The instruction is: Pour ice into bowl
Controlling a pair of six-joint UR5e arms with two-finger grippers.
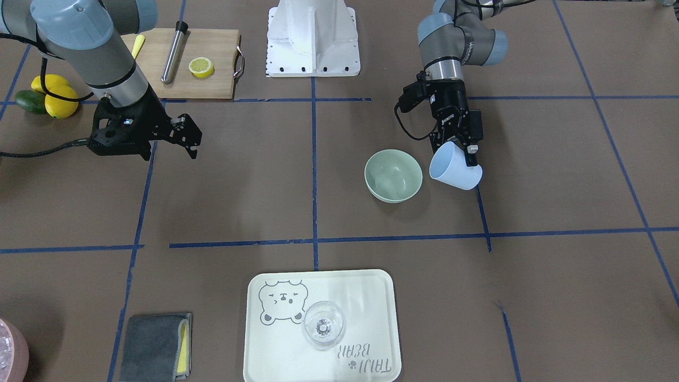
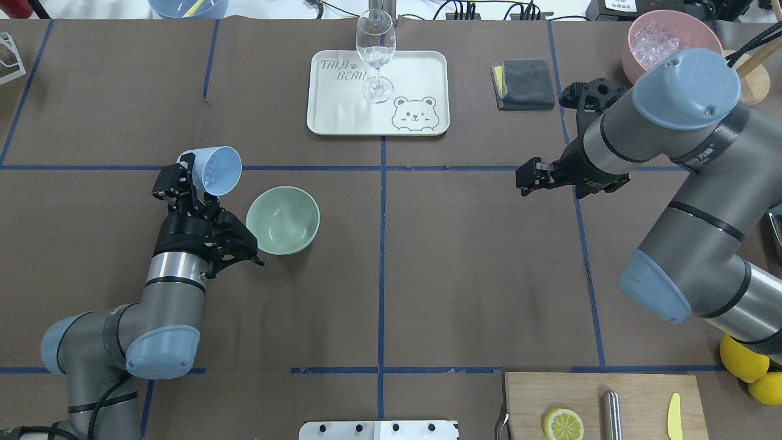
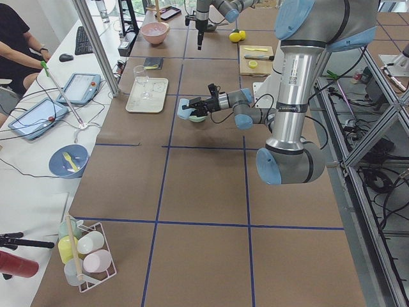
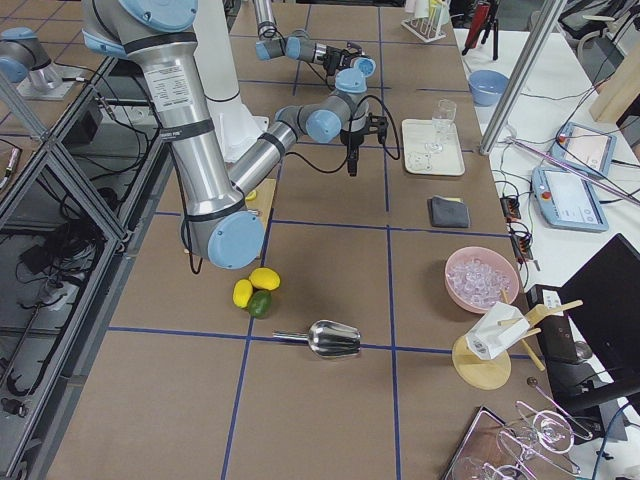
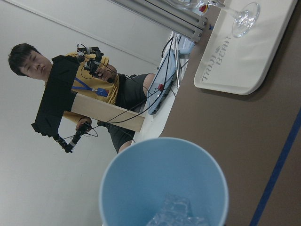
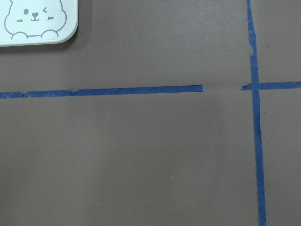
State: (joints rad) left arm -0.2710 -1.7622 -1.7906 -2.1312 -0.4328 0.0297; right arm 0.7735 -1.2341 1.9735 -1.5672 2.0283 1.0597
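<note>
Just beside the bowl (image 2: 282, 220), left gripper (image 2: 192, 168) jaws clamp a tilted cup (image 2: 215, 173) of ice (image 5: 176, 213); pouring likely needs further tipping over the bowl. Right gripper (image 1: 189, 137) jaws stand apart.

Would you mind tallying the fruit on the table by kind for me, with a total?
Whole yellow lemons: 2
Lemon half, on the cutting board: 1
Dark green fruit beside the whole lemons: 1
Total: 4
</note>
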